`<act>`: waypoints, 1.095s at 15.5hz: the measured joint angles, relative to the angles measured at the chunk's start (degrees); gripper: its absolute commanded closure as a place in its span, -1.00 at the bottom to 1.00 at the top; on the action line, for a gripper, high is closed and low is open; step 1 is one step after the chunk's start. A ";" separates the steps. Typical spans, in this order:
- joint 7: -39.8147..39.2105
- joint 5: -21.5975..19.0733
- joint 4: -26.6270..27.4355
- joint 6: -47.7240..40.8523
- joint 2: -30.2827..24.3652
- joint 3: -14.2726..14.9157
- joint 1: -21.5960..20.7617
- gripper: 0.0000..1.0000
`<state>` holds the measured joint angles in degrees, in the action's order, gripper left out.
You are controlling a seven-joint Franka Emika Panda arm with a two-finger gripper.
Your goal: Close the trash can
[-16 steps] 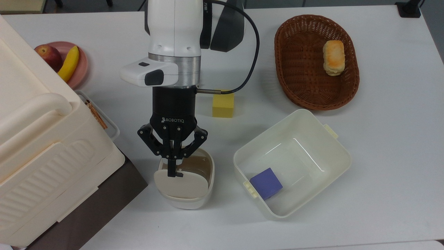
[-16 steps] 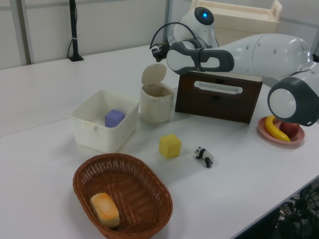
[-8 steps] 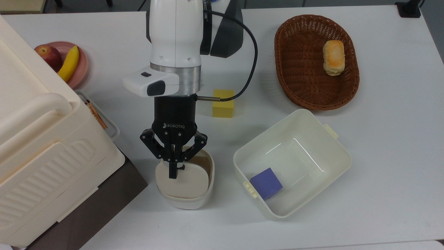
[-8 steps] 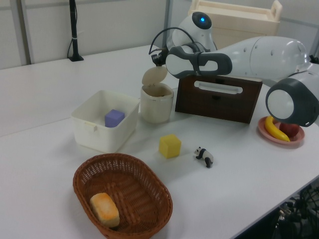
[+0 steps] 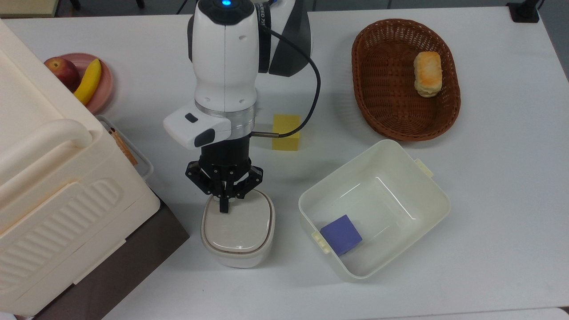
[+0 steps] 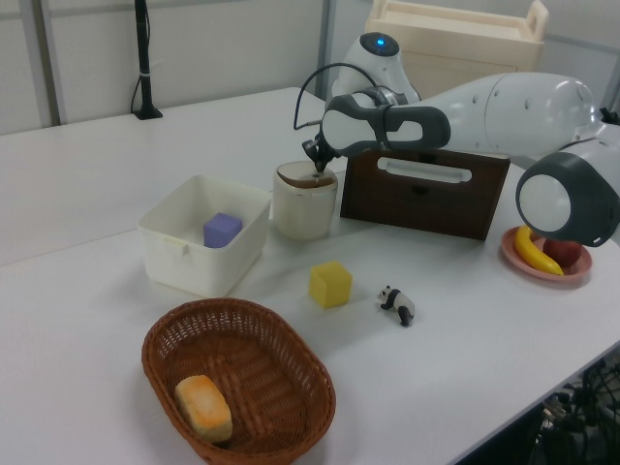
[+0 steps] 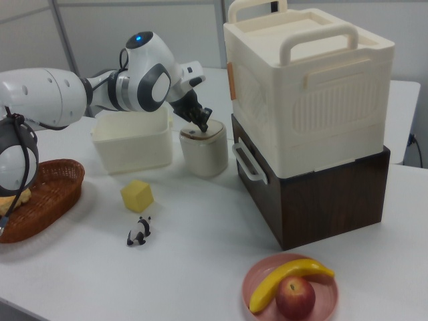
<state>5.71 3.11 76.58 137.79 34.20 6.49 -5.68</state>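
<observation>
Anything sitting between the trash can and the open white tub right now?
No. In the top view, the strip of table between the trash can and the white tub is bare; the purple cube lies inside the tub.

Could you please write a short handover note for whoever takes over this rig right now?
Claw: shut, holding nothing, its tip pressing on the front part of the lid of the trash can.
Trash can: on the table, between the dark brown box and the open cream tub, which holds a purple cube.
Done: in the top view the lid lies flat over the opening.
Left: in the right view a sliver of dark interior may still show under the lid, so confirm it is seated, then lift the claw clear.
</observation>
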 measured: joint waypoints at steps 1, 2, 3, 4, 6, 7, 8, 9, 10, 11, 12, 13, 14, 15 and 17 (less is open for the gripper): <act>-0.42 0.00 0.67 -0.12 0.00 -0.02 -0.03 1.00; -0.82 0.00 0.94 0.13 -0.02 -0.02 -0.05 1.00; -1.03 0.00 1.00 0.10 -0.07 -0.02 -0.05 1.00; -1.12 0.00 1.01 0.10 -0.08 -0.01 -0.06 1.00; -1.30 0.10 1.07 0.11 -0.09 -0.01 -0.11 1.00; -1.46 0.32 1.13 0.11 -0.10 -0.01 -0.15 1.00; -1.55 0.57 1.26 0.13 -0.08 -0.01 -0.23 1.00; -1.62 0.93 1.31 0.29 -0.06 0.00 -0.31 1.00; -1.70 1.38 1.30 0.41 0.04 0.00 -0.39 1.00; -1.76 2.36 1.38 0.84 0.13 0.00 -0.51 1.00; -1.76 3.13 1.52 1.31 0.14 -0.01 -0.62 1.00; -1.76 3.55 1.71 1.91 0.14 -0.01 -0.67 1.00; -1.76 3.59 1.90 2.52 0.14 -0.01 -0.67 1.00; -1.76 3.57 1.96 2.76 -0.01 0.00 -0.66 1.00; -1.28 2.54 2.04 2.08 -0.39 0.00 -0.62 0.99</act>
<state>4.44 5.65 78.63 139.87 33.81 6.49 -6.30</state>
